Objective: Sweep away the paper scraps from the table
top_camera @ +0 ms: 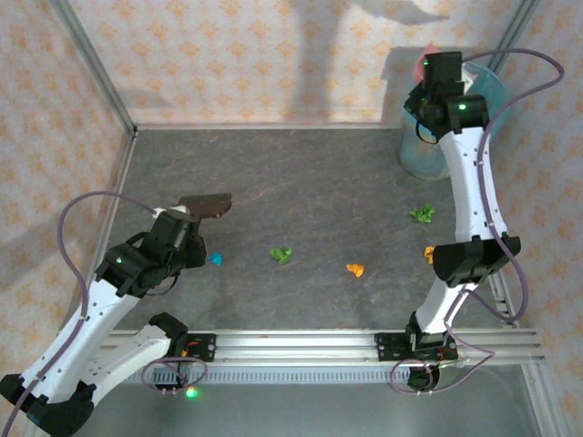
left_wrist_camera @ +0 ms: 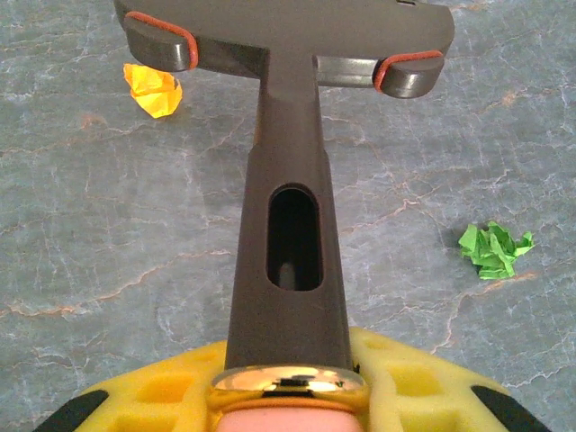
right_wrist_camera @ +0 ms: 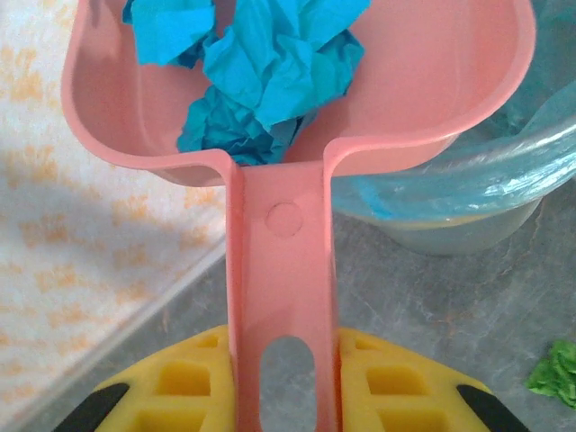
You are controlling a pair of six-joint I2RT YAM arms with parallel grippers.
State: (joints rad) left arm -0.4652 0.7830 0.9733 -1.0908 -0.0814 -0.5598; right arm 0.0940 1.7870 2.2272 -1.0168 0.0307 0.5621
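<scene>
My left claw is clamped on the handle of the dark hand brush. Its head points away from me over the left part of the table. From that wrist I see the handle running straight out between my yellow pads. I cannot tell whether the bristles touch the surface.

My right claw is closed around the handle of the pink dustpan. I hold it up at the far right corner, close to the patterned wall. Crumpled blue paper lies in the pan. Just beside and below the pan stands a clear bin with a blue liner.

The paper scraps are spread over the near half of the table, none touching another. A blue scrap lies just beside my left claw. A green scrap sits near the middle, and an orange scrap lies further right. A second green scrap lies on the right, nearer the bin. A second orange scrap shows just beside my right arm's elbow.
</scene>
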